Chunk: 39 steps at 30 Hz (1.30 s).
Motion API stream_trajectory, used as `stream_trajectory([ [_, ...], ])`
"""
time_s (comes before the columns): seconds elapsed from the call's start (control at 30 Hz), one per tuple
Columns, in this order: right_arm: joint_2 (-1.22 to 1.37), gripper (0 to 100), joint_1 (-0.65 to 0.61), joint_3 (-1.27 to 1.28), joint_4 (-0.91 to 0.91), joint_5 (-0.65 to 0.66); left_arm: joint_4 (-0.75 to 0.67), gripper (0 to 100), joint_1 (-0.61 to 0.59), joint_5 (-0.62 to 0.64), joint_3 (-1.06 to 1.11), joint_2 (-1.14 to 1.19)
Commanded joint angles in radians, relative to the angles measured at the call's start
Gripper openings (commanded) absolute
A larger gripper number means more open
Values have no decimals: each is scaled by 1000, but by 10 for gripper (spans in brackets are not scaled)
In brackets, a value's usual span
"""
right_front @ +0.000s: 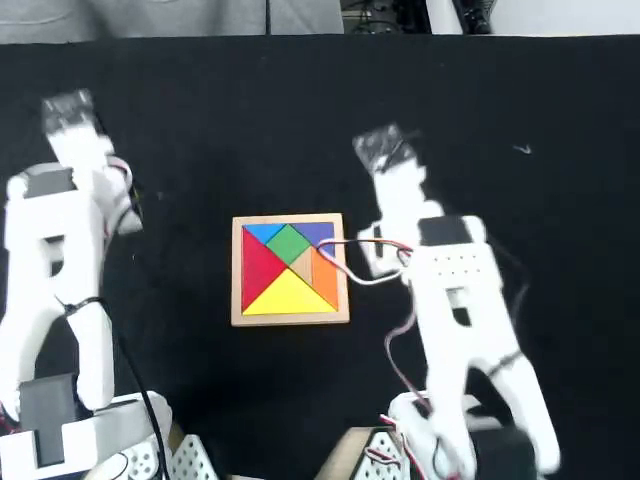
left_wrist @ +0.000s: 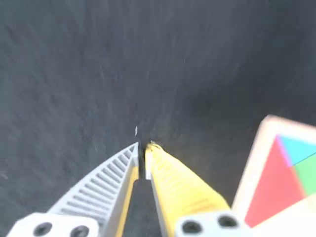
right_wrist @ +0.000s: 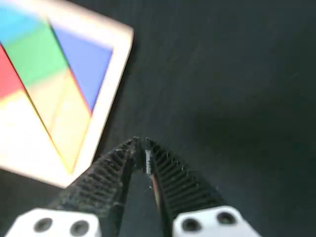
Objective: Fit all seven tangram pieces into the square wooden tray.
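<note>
Wooden tray (right_front: 290,318) looked full. Left gripper (left_wrist: 143,147), right gripper (right_wrist: 146,148) pressed together, empty. Cable (right_front: 350,243) across tray might snag, dragging tangram pieces (right_front: 288,290).

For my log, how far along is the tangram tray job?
Looks finished: the tray is filled edge to edge with coloured pieces, no gaps visible. Nothing is in hand; the left end effector and right end effector are shut, empty. Nothing appears left.
</note>
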Motion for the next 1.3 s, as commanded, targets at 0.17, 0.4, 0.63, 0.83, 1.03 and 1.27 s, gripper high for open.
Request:
stream_trajectory([
  [0.17,-326,10,20,-344,146,-9,299,45,2,-78,-667,-120],
  [0.4,-464,10,25,-446,275,-63,330,45,114,-169,-575,-493],
  [0.63,-628,10,26,-495,428,-135,207,45,199,-259,-134,-959],
  [0.83,-788,11,26,-328,422,-77,14,45,199,-351,398,-1415],
  [1.03,-960,11,26,-48,315,-43,-29,45,197,-373,690,-1631],
  [1.27,-1225,11,26,208,186,-43,-25,45,199,-370,754,-1645],
])
